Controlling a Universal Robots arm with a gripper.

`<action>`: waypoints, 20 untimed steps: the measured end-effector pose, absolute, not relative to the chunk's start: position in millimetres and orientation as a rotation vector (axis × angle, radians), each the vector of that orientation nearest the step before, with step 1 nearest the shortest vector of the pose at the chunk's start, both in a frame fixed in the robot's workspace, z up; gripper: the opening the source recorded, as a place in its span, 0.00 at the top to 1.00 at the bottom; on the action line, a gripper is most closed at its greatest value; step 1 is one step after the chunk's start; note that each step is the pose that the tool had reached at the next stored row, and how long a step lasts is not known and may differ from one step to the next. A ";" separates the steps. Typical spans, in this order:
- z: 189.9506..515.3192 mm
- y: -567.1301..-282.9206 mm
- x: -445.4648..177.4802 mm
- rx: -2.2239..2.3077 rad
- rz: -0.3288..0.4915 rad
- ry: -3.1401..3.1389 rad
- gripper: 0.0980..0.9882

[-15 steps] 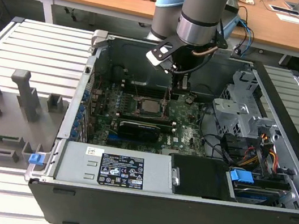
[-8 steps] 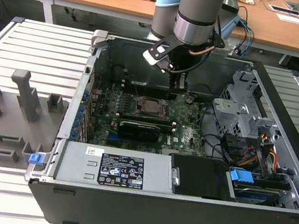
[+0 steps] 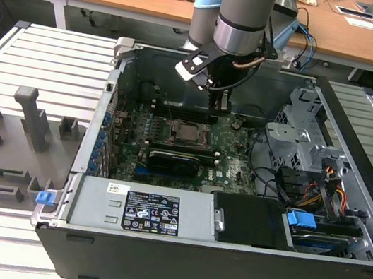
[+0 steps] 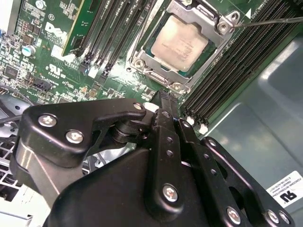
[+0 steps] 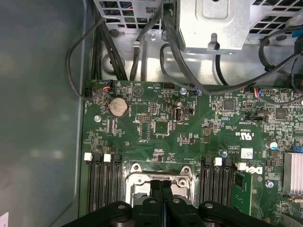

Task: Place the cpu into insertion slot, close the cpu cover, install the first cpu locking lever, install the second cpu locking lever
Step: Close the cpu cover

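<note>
Noted cpu [image 4: 182,42] seated in slot [image 4: 150,47], cover [image 4: 189,10] down, 1 lever [image 4: 270,20] seemingly unlatched, end effector [image 4: 163,94] pinched narrow, holding nothing.

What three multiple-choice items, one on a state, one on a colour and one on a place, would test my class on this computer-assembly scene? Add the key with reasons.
1. The gripper has its fingers:
A. spread wide apart
B. shut together
C. clamped on the cpu

2. The motherboard is:
A. red
B. blue
C. green

3. The cpu lies:
A. in the gripper
B. loose on the motherboard
C. in the insertion slot

Key:
1 B: both wrist views show the fingers pressed side by side with nothing between them.
2 C: the board is green in every view.
3 C: the second wrist view shows its silvery top framed by the slot's metal rim.
</note>
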State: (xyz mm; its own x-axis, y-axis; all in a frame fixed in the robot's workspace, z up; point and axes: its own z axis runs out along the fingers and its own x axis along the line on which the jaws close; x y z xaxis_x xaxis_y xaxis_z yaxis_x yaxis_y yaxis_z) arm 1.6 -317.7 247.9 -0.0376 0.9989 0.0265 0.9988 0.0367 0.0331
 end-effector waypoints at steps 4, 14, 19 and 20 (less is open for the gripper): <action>247.6 -318.0 -9.1 2.177 0.066 2.259 0.99; 234.2 -318.3 -20.4 2.164 0.067 2.272 0.99; 232.7 -319.4 -27.0 2.162 0.067 2.274 0.99; 232.6 -319.8 -28.7 2.162 0.067 2.275 0.99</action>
